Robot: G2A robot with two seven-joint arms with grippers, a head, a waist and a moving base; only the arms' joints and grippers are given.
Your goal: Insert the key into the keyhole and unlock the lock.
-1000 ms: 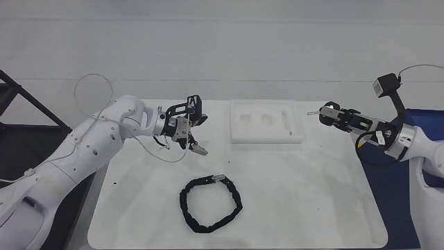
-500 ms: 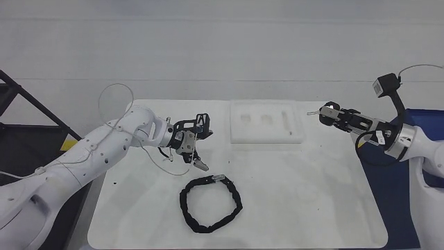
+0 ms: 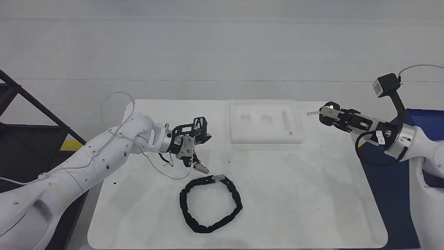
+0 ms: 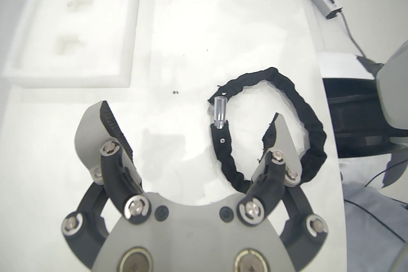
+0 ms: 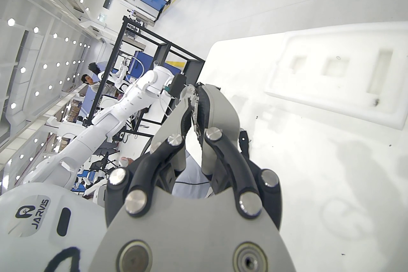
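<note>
Our open left gripper (image 4: pixel 190 113) hangs over the black fabric-covered chain lock (image 4: pixel 306 113), and our right gripper (image 3: pixel 322 112) pinches a thin silver key (image 3: pixel 311 113). Next, we think, we must grasp the lock's cylinder (image 4: pixel 220 109).

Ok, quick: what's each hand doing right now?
Left hand: open, empty, over the chain lock.
Right hand: closed on a thin metal piece, likely the key.
</note>
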